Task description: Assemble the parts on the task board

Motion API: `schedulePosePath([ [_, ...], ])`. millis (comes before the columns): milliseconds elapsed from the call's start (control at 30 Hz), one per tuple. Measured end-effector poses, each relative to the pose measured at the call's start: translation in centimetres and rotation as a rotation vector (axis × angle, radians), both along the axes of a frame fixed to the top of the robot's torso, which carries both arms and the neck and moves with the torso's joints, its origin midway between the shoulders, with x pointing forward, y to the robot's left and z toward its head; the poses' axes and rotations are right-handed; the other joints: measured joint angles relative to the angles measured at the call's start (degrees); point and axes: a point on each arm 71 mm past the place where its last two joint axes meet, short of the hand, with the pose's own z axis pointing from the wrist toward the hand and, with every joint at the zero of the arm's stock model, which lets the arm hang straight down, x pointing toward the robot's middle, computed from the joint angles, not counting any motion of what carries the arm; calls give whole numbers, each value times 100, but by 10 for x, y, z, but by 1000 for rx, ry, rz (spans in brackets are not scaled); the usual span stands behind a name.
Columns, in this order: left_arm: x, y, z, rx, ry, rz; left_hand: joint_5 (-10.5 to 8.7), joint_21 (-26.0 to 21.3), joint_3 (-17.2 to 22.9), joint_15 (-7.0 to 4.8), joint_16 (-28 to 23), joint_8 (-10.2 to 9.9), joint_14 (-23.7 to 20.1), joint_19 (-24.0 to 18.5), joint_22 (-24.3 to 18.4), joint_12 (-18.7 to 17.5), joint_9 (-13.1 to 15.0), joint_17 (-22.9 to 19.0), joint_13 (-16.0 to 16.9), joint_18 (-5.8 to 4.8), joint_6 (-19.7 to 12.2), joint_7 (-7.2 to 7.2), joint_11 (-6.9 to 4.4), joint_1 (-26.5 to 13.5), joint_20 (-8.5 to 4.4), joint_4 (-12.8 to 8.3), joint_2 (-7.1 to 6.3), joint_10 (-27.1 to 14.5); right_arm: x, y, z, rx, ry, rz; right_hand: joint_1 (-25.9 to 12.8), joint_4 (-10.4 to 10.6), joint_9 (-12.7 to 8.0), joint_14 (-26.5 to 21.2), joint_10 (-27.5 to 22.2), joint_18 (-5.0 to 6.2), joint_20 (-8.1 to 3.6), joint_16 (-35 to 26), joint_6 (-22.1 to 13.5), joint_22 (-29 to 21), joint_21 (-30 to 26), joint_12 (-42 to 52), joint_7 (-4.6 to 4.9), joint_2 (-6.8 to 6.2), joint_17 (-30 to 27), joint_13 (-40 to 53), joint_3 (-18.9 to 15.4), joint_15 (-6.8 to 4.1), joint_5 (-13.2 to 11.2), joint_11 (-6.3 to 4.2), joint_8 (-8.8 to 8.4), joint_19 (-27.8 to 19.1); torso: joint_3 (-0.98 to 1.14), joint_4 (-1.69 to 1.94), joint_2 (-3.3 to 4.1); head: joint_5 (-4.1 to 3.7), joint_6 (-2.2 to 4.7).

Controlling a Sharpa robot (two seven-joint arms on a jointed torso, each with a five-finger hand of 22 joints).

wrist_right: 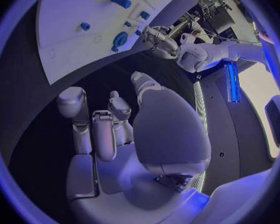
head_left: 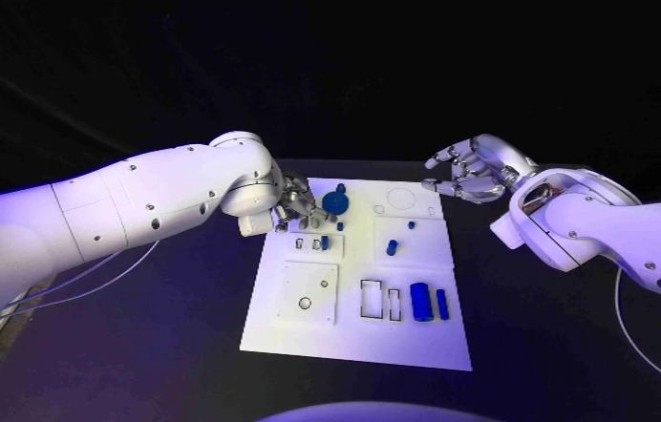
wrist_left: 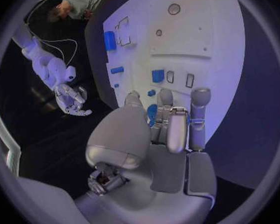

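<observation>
Reaching over the far left part of the task board (head_left: 414,336), the left hand (head_left: 293,204) has its fingers curled beside the round blue part (head_left: 335,200); whether they pinch it I cannot tell. This part looks small, light, rigid and probably slippery, so the rim is best to grip. The right hand (head_left: 466,174) hovers off the board, fingers loosely bent, holding nothing.

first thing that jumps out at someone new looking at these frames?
The white task board in the middle of the black table, with small blue parts on it. Next, the left hand at the board's far left corner, fingers right by the round blue part; whether it grips that part cannot be told. The right hand hovers off the board's far right corner, fingers apart, holding nothing.
</observation>
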Motion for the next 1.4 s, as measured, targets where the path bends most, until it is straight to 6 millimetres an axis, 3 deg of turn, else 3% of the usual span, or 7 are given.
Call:
schedulePosePath([
  [133, -1, -3, -1, 24, 2, -19, -1, 266, -6, -20, 134, 223, 20, 264, 377, 259, 27, 0, 72, 0, 139, -73, -70, -343, -23, 6, -7, 222, 0, -1, 0, 2, 3, -3, 0, 0, 5, 0, 23, 0, 0, 0, 0, 8, 0, 0, 0, 0, 0, 0, 0, 0, 33, -12, 0, 0, -3, 1, 0, 0, -9],
  [433, -3, -4, -2, 81, -5, -63, 1611, 1002, -6, -198, 419, 438, 28, 1021, 1409, 1052, 9, -1, 798, -266, 492, -305, -285, -881, -212, 6, 333, 1130, 0, -2, -2, 4, 9, -8, -23, 0, 20, 0, 58, -1, -21, 0, 0, 9, 0, 3, 0, -23, 0, 0, 0, 0, 116, -18, 22, 22, -8, -7, 1, 15, -30],
  [733, -4, -3, -4, 117, 9, -95, 2461, 1151, -6, -269, 419, 467, 20, 1140, 1684, 1261, 5, -1, 983, -268, 583, -353, -345, -1434, -267, 6, 253, 1313, 1, -3, -3, 3, 14, -13, -23, 0, 30, 0, 63, 0, -24, 0, 0, 17, 0, 32, 0, -23, 0, 13, 0, 0, 179, -22, 44, 31, -4, -10, 4, 8, -43],
  [833, -5, -3, -4, 126, 16, -107, 2386, 1166, -6, -269, 419, 492, 20, 1160, 1733, 1302, 21, -1, 1020, -268, 622, -351, -338, -1540, -287, 6, 168, 1346, 1, -3, -4, 3, 16, -15, -23, -1, 33, 0, 79, -1, -19, 0, 0, 51, 0, 45, 0, -23, 0, 21, 0, 0, 201, -38, 44, 65, -1, -14, 4, -1, -45],
  [1000, -6, -3, -5, 138, 28, -123, 1346, 1190, -5, -269, 418, 567, 20, 1193, 1822, 1364, 88, -2, 1044, -268, 665, -354, -334, -1639, -297, 6, 113, 1386, 1, -3, -4, 3, 19, -16, -23, -1, 36, 0, 79, -1, -19, 0, 0, 57, 0, 45, 0, -23, 0, 21, 0, 0, 215, -38, 44, 65, -1, -15, 4, -13, -54],
  [1167, -7, -5, -6, 148, 39, -136, 707, 1190, -6, -268, 418, 570, 19, 1201, 1846, 1365, 99, -2, 1017, -268, 665, -354, -327, -1639, -289, 6, 113, 1393, 1, -4, -5, 3, 21, -18, -23, 8, 39, 0, 79, -1, -19, 0, 0, 60, 0, 44, 0, -23, 0, 21, 9, 0, 235, -38, 44, 64, -1, -10, 3, -16, -69],
  [1400, -6, -5, -9, 162, 46, -137, 541, 1158, -5, -268, 418, 508, 19, 1177, 1825, 1365, 81, -2, 889, -268, 601, -291, -311, -1330, -265, 6, 213, 1322, 1, -4, -6, 4, 24, -20, -23, 15, 39, 0, 79, -1, -20, 0, 0, 55, 0, 44, 0, -22, 0, 11, 17, 0, 234, -38, 44, 64, -10, -6, 5, -16, -81],
])
